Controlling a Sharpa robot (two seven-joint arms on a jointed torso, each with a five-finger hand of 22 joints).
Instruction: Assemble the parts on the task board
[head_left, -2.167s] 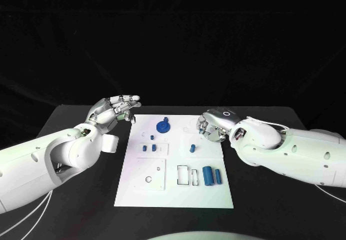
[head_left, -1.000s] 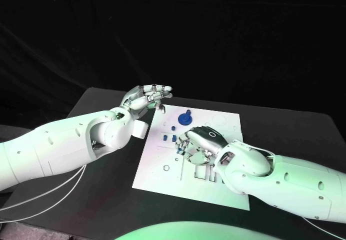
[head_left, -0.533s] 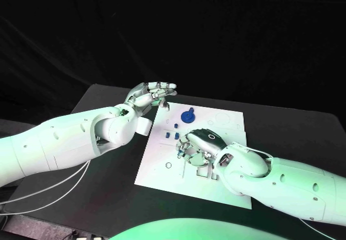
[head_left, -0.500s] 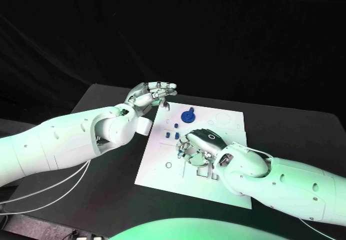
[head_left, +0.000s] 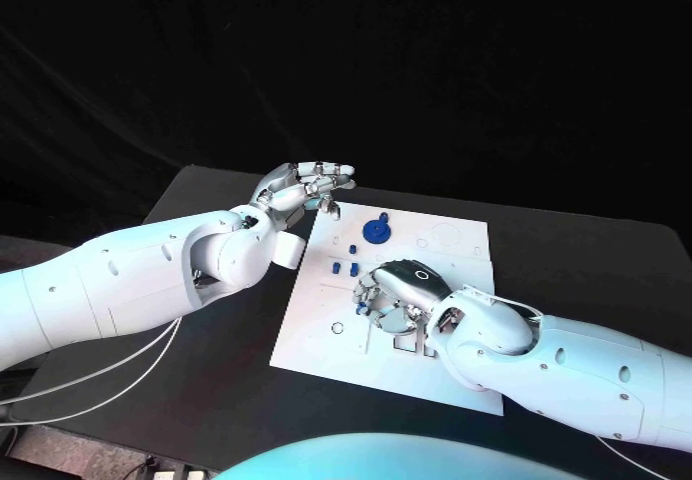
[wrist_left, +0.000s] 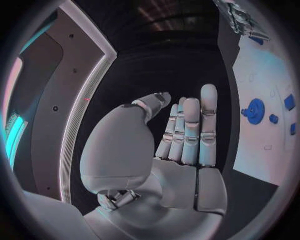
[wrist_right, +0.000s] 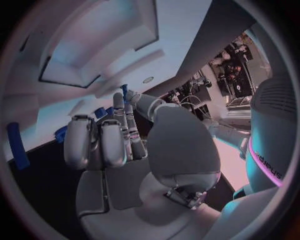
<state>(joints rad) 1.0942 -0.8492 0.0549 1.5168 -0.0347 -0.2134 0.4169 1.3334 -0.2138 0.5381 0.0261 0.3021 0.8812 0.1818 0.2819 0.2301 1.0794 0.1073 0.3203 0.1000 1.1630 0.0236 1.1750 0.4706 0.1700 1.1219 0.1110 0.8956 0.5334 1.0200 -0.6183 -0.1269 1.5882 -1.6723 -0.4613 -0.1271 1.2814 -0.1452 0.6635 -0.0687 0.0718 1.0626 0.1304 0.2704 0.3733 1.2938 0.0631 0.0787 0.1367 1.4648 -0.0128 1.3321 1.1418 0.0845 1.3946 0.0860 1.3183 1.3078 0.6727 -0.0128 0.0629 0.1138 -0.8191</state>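
Lying in the middle of the black table (head_left: 216, 200), the white task board (head_left: 454, 265) is carrying several small blue parts. A round blue disc-shaped part (head_left: 375, 233) is sitting near the board's far edge, toward its left side, and it is also showing in the left wrist view (wrist_left: 254, 110). Three small blue pegs (head_left: 343, 268) are standing just nearer than the disc, close to the board's left edge.

The right hand (head_left: 397, 295) is reaching down over the middle of the board, its fingers bending toward the surface. A small blue piece (head_left: 387, 322) is showing right at its fingertips, but whether the hand is pinching it or only touching beside it cannot be told. In the right wrist view the right hand (wrist_right: 119, 145) is pointing its fingers at the board with blue parts (wrist_right: 100, 112) just past them, and the grasp is hidden there too.

The left hand (head_left: 306, 188) is hovering above the table's surface just off the board's far left corner, holding nothing. In the left wrist view the left hand (wrist_left: 181, 135) is showing its fingers side by side and straight, apart from the thumb.
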